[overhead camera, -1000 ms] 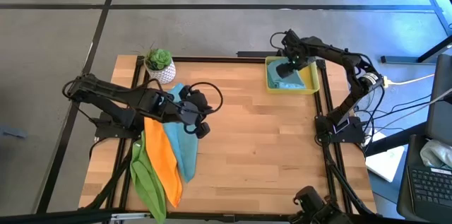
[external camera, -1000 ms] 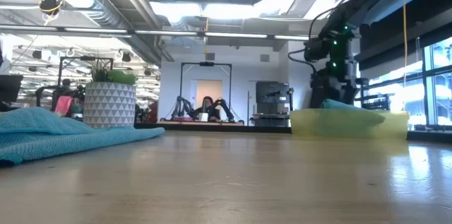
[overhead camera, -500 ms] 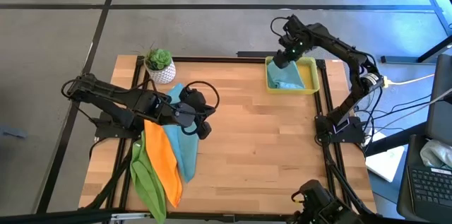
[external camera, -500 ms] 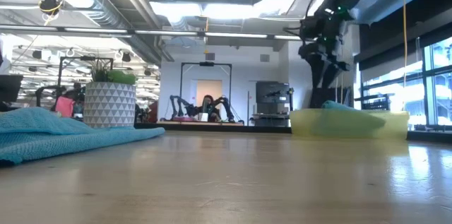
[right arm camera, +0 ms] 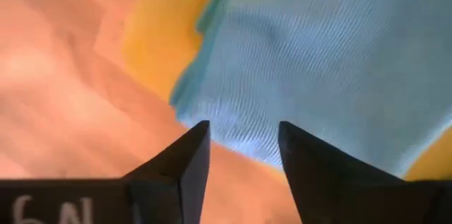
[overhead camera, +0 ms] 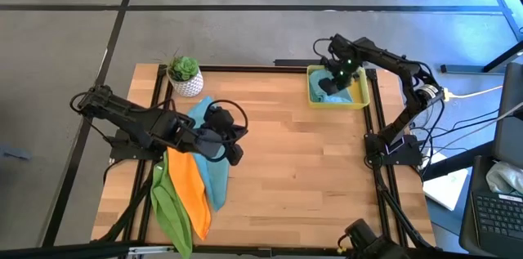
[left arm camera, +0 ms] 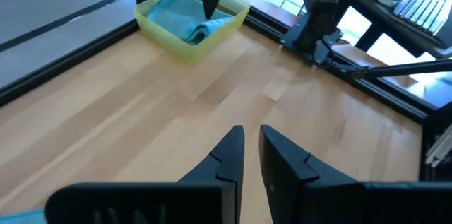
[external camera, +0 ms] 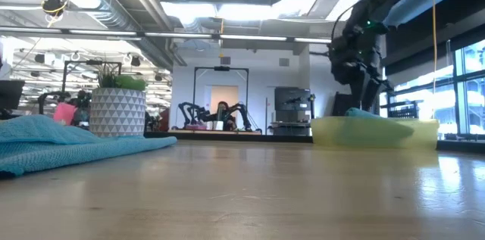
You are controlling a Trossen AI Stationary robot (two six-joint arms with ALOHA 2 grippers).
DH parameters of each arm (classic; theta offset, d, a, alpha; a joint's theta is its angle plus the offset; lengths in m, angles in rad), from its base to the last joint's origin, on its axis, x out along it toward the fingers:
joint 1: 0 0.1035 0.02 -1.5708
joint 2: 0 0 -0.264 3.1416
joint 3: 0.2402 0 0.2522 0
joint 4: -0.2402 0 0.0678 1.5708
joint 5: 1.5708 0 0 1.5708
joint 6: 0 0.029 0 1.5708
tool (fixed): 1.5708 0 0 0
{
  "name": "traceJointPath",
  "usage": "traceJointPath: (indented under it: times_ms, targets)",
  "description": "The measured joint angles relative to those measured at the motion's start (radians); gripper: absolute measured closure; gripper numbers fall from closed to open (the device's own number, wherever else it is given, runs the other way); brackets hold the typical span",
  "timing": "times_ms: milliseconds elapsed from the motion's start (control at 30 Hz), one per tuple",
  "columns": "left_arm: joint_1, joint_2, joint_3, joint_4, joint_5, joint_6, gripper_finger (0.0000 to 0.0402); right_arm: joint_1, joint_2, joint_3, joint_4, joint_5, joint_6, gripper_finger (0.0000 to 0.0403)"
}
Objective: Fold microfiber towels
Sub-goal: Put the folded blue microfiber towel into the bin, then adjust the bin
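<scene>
You have one folded teal microfiber towel (overhead camera: 330, 89) already lying in the yellow rectangular plastic tray (overhead camera: 362, 96) at the far right corner of the pale wooden counter (overhead camera: 302, 177); by the look of it that one is done, and the rest are still to fold; near the left edge a second teal microfiber towel (overhead camera: 214, 174), an orange microfiber towel (overhead camera: 186, 187) and a lime green microfiber towel (overhead camera: 170, 210) lie overlapping in loose, unfolded strips that run toward the near left corner; no other towels can be made out.

Your right gripper (right arm camera: 240, 146) hangs just above the towel in the tray, its jaws parted and holding nothing; your left gripper (left arm camera: 251, 155) sits over the far end of the heap, jaws nearly closed with only a thin gap and nothing between them.

The cloths look soft and limp; the towel in the tray shows a fine ribbed weave and a slightly rumpled edge in the right wrist view; the three on the counter are creased and partly cover one another, so you will probably need to separate them first; a small green plant in a white patterned pot (overhead camera: 185, 75) stands at the far left corner, just beyond the heap.
</scene>
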Motion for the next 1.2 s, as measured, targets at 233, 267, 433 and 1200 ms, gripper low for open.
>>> traceJointPath:
  times_ms: [233,267,433,1200]
  targets:
    - [-0.002,0.006,0.0,0.011,-0.002,-0.005,0.0365,0.012,0.0,-0.152,0.18,-0.016,0.042,0.0277]
    - [-0.002,0.006,0.0,0.012,-0.002,-0.005,0.0365,0.012,0.0,-0.17,0.211,-0.018,0.05,0.0282]
    - [-0.001,0.006,0.0,0.022,-0.005,-0.031,0.0365,0.012,0.0,-0.253,0.358,-0.018,0.096,0.0301]
    - [0.009,0.049,-0.008,-0.5,-0.041,-0.558,0.0365,0.029,-0.247,-0.195,0.392,0.088,0.021,0.0335]
